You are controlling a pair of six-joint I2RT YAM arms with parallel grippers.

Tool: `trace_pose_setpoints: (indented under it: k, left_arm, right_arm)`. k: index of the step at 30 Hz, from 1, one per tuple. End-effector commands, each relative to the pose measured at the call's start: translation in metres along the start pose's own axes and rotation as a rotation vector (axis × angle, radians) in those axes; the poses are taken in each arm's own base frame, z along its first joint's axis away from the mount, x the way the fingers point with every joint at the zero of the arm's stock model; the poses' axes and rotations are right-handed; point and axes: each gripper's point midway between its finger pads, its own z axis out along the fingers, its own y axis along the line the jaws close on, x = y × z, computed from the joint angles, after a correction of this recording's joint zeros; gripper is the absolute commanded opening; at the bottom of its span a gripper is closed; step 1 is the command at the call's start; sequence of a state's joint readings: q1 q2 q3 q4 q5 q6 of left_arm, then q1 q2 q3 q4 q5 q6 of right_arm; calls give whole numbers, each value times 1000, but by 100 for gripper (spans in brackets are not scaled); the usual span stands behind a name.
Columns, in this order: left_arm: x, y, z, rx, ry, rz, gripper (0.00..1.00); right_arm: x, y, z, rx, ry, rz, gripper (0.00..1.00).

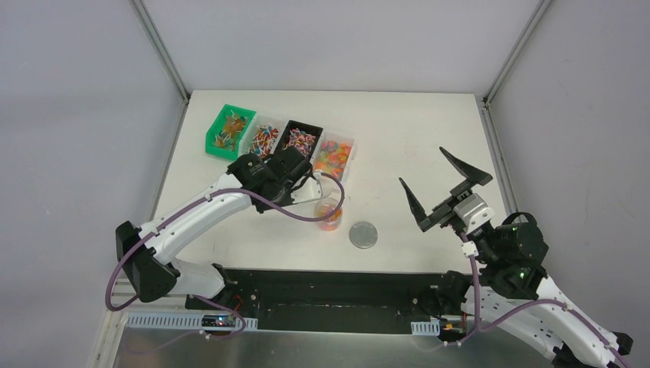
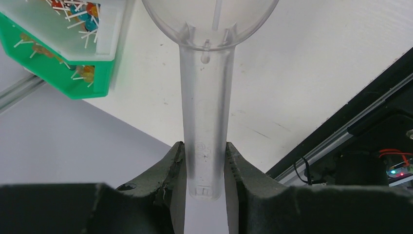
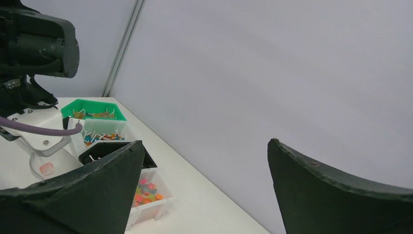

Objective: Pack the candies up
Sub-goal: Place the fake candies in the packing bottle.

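Observation:
The candies lie in four bins at the back left: a green bin (image 1: 227,131), a white bin (image 1: 263,139), a black bin (image 1: 300,140) and a clear bin of orange, red and yellow gummies (image 1: 334,156). More candies sit in a small clear cup (image 1: 330,218). My left gripper (image 1: 304,175) is shut on the handle of a clear plastic scoop (image 2: 206,97), whose bowl hangs just over the cup. The scoop bowl looks empty in the left wrist view. My right gripper (image 1: 422,165) hovers wide open over the right half of the table, holding nothing; its jaws (image 3: 205,142) face the bins.
A grey round lid disc (image 1: 363,234) lies on the table just right of the cup. The green bin (image 2: 73,78) is near the table's left edge. Metal frame posts stand at the back corners, and a black rail runs along the front edge.

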State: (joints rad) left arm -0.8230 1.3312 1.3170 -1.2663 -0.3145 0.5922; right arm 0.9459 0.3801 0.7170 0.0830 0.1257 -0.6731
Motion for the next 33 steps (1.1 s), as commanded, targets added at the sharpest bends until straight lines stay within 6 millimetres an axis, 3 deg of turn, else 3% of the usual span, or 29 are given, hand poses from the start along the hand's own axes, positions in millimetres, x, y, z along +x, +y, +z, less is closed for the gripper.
trace_pose_setpoints:
  k: [1,5,18,33]
  left_arm:
    - [21,0,-7,-60,104,32,0]
    - [30,-2,-8,-78,187,59,0]
    - [1,-2,-8,-141,262,166,0]
    - [-3,15,-1,-288,393,254,0]
  right_arm:
    - [-9,-18,-5,68,-6,23,100]
    - [-7,-18,-6,68,3,15,100]
    - [-8,-26,-10,107,8,30,100]
    - [-6,-27,-15,114,11,17,100]
